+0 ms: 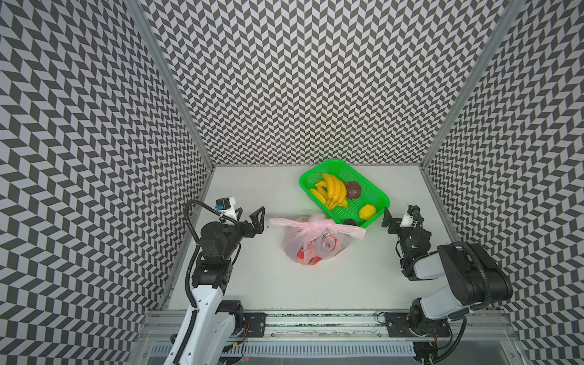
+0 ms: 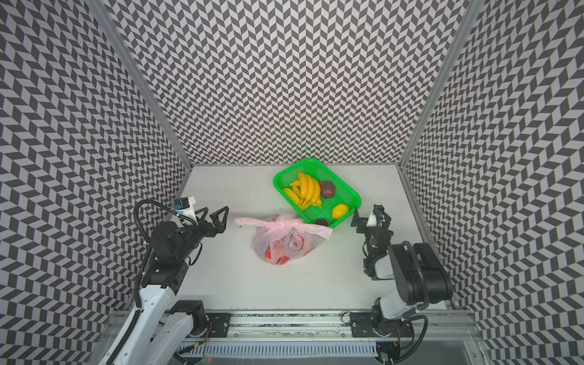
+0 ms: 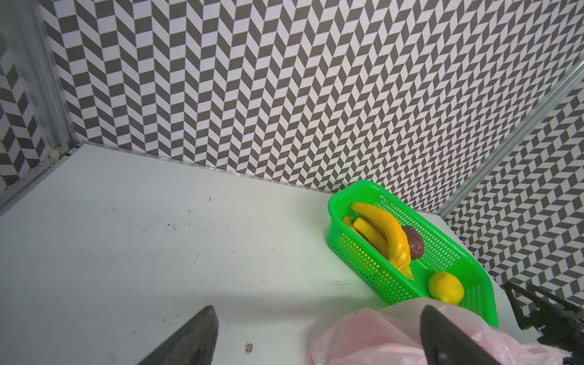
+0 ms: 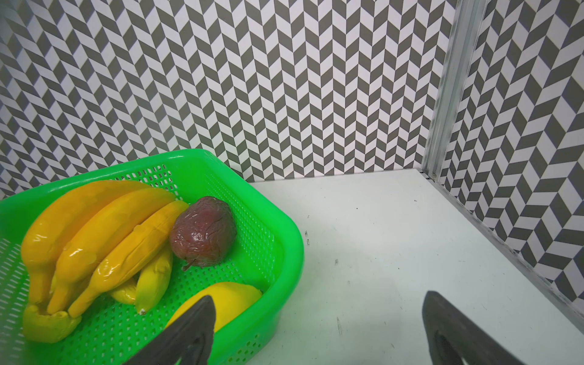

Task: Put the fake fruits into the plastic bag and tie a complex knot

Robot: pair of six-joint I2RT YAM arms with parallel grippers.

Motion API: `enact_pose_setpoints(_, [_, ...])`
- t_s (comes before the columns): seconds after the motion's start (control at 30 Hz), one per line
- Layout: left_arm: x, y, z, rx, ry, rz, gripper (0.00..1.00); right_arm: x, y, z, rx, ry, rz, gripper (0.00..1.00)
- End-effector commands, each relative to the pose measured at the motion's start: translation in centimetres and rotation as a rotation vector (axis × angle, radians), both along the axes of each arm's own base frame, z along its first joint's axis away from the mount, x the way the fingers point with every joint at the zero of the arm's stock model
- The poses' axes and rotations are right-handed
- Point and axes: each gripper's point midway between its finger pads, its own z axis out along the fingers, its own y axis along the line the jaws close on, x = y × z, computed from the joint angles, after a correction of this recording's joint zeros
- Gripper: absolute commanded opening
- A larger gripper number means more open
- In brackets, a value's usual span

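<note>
The bunched knot [image 1: 316,225] atop the thin translucent pink plastic bag [image 1: 311,249] runs crosswise; my left claw [image 1: 252,211] sits nearer its end than my right claw [image 1: 398,213]; both gape wide, empty.

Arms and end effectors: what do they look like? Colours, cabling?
The left arm and right arm have white link shells with black joint housings and black corrugated conduit looped alongside. The left end effector and right end effector carry black triangular open-frame fingers. A white camera block sits on each wrist; the left one shows a blue connector.
</note>
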Motion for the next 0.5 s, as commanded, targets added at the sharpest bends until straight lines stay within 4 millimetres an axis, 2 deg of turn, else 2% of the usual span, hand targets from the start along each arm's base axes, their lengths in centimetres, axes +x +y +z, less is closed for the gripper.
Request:
enact_pose_setpoints(0.0, [0.6,1.5,2.7,-0.026,-0.073,0.084,1.00,0.2,0.0,1.3,-0.005,-0.051,0.004,0.99])
enact_pose_setpoints(0.2, [1.0,4.4,3.3,-0.049,-0.109,0.252,1.00,0.2,0.1,1.3,-0.009,-0.051,0.009,0.99])
enact_pose_setpoints(0.33, [1.2,6.2,2.3,-0.106,-0.135,0.361,1.00,0.2,0.0,1.3,-0.012,-0.051,0.009,0.99])
enact_pose_setpoints(0.47, [1.5,7.9,0.4,-0.131,-0.138,0.461,1.00,0.2,0.1,1.3,-0.014,-0.052,0.012,0.99])
